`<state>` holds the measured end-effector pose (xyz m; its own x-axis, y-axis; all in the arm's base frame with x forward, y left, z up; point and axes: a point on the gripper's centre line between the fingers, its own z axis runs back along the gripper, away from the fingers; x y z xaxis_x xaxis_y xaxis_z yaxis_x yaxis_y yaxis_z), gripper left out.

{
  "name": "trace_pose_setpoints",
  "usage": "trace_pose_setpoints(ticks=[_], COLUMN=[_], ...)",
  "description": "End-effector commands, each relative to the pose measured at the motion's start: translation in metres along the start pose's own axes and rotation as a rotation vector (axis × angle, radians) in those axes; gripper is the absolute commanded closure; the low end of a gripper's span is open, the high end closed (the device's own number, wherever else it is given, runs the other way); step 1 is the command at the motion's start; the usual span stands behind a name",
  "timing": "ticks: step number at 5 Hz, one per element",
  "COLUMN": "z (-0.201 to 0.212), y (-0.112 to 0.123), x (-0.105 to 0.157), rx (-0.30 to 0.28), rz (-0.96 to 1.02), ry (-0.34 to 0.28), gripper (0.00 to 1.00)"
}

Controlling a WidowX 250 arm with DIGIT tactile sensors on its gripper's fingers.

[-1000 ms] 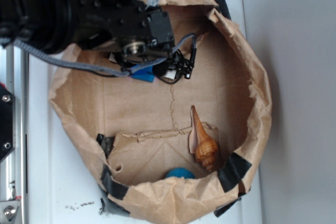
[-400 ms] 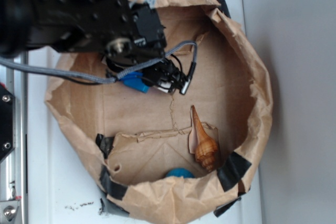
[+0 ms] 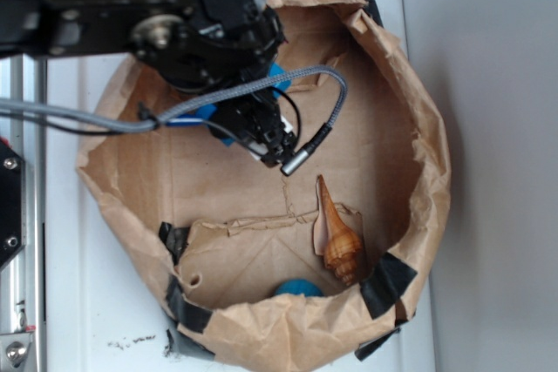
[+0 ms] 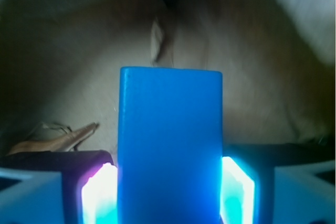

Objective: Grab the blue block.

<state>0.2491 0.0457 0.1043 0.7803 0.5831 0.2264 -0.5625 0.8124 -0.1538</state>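
Observation:
The blue block (image 4: pixel 169 145) is a smooth bright-blue slab standing between my gripper's (image 4: pixel 169 195) two glowing pads (image 4: pixel 100 192), which press on its two long sides. The gripper is shut on it. In the exterior view the gripper (image 3: pixel 228 111) hangs over the upper left of the paper bag's floor. Only small bits of the block (image 3: pixel 207 115) show under the black arm. I cannot tell from these views how high the block is above the floor.
A crumpled brown paper bag (image 3: pixel 418 111) with a raised rim surrounds the work area. An orange-brown shell (image 3: pixel 336 233) lies at the lower right and also shows in the wrist view (image 4: pixel 52 140). A round blue ball (image 3: pixel 299 287) sits by the near rim. A grey cable (image 3: pixel 336 98) loops beside the arm.
The arm has moved up and grown larger in the exterior view, carrying the blue block with it. The shell and the ball have not moved.

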Motion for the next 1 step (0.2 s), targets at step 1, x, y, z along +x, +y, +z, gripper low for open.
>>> trace_pose_setpoints(ticks=[1], z=[0.0199], y=[0.0021], x=[-0.005], rx=[-0.003], rz=[-0.091], ry=[-0.18], gripper=[1.0])
